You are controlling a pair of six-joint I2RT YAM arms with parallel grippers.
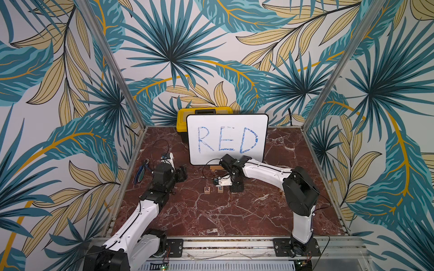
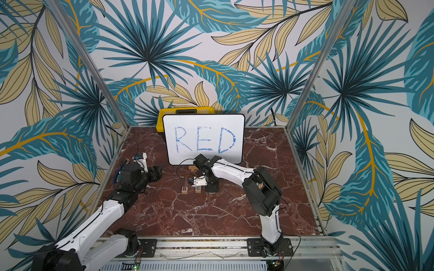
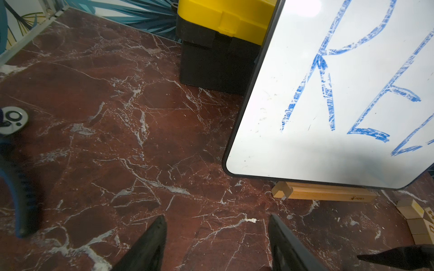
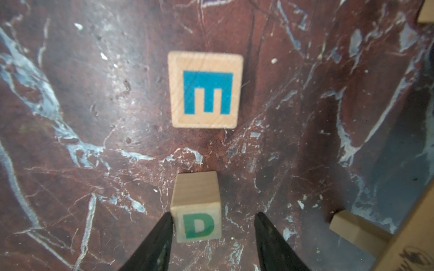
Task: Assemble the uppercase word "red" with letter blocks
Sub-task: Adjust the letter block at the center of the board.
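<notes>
Already R block (image 1: 207, 189) and E block (image 4: 205, 90) lie ahead; D block (image 4: 197, 220) sits between right gripper's (image 4: 213, 214) parted jaws, touching 1, seemingly unplaced. Left gripper's (image 3: 216, 216) jaws: apart, empty.

You have a white board (image 1: 227, 139) fronting a yellow-lidded toolbox (image 1: 182, 120), and a blue-handled tool (image 3: 17, 187) lying on the marble table (image 1: 234, 218).

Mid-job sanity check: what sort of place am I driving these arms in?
Probably a purpose-built robot test cell, not a real room: aluminium frame posts border printed leaf-pattern wall panels around a marble-look tabletop, with a handwritten whiteboard propped up as the prompt.
</notes>
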